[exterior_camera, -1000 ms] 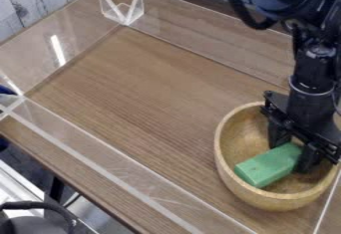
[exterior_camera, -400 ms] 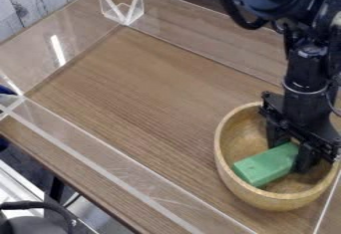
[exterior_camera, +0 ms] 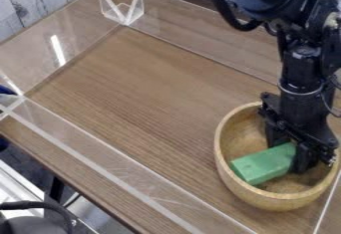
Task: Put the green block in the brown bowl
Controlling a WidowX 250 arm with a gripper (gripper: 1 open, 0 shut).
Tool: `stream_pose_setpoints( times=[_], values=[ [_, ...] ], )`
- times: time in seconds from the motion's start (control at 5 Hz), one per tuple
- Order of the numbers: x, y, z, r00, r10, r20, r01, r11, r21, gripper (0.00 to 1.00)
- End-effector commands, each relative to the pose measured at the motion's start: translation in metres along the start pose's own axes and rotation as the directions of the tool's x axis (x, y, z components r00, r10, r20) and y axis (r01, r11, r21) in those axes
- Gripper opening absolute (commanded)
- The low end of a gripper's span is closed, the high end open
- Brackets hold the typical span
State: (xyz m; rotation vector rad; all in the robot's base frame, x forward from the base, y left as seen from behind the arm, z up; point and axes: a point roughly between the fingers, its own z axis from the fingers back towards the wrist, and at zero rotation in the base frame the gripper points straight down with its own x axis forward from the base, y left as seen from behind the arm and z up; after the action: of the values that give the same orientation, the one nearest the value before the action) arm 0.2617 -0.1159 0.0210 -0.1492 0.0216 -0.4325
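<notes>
The green block (exterior_camera: 260,165) is tilted inside the brown bowl (exterior_camera: 222,146) at the table's right front, its left end low near the bowl's floor. My gripper (exterior_camera: 298,156) reaches straight down into the bowl. Its black fingers (exterior_camera: 278,138) are shut on the block's right end, one on each side. The block's far right end is hidden behind the fingers.
The bowl stands on a wood-grain tabletop (exterior_camera: 134,89) fenced by low clear acrylic walls (exterior_camera: 80,143). A clear acrylic bracket (exterior_camera: 120,6) sits at the back left corner. The dark arm (exterior_camera: 273,4) rises above the bowl at the upper right.
The arm and gripper have shifted slightly to the left. The green block has moved the same way with them, staying inside the bowl.
</notes>
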Motion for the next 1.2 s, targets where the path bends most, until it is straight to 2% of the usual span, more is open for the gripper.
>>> stream_pose_setpoints(
  times=[0.0, 0.4, 0.8, 1.0],
  values=[
    [-0.012, 0.006, -0.008, 1.0, -0.021, -0.015, 0.021, 1.0, 0.002, 1.0],
    [-0.008, 0.009, -0.007, 0.996, 0.033, -0.085, -0.03, 0.999, 0.036, 1.0],
    [-0.002, 0.02, 0.001, 0.991, 0.119, -0.059, -0.113, 0.989, 0.097, 1.0],
    [-0.003, 0.024, 0.0, 0.99, 0.122, -0.072, -0.114, 0.988, 0.102, 1.0]
  ],
)
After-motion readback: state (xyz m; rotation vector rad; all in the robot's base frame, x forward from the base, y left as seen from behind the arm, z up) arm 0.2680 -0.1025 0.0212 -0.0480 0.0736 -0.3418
